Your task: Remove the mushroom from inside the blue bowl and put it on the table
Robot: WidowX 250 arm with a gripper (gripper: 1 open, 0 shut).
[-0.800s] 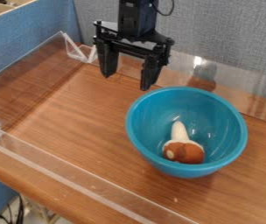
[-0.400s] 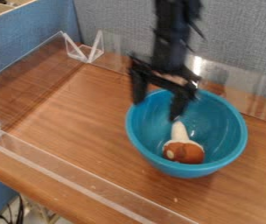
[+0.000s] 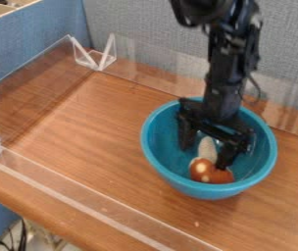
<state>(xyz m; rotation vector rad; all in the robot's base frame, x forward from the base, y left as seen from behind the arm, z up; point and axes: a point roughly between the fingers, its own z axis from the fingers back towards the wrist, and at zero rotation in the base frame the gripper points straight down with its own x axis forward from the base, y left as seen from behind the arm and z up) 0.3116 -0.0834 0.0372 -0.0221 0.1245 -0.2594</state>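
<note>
The blue bowl (image 3: 163, 147) stands on the table (image 3: 74, 123) at the right of centre. The mushroom (image 3: 211, 166) lies inside it, its orange-brown cap toward the front rim and its cream stem pointing back. My gripper (image 3: 216, 147) reaches straight down into the bowl, open, with one black finger on each side of the stem. The right finger's tip is against the mushroom's cap, and the stem's far end is partly hidden behind them.
Low clear acrylic walls (image 3: 79, 196) edge the tabletop at the front, left and back. A blue panel (image 3: 27, 44) rises behind the left wall. Bare wood stretches left of the bowl.
The gripper has moved right and forward from behind the bowl and dropped down into it, ending astride the mushroom. Its jaws have stayed open. The mushroom has shifted slightly right; the bowl has not shifted.
</note>
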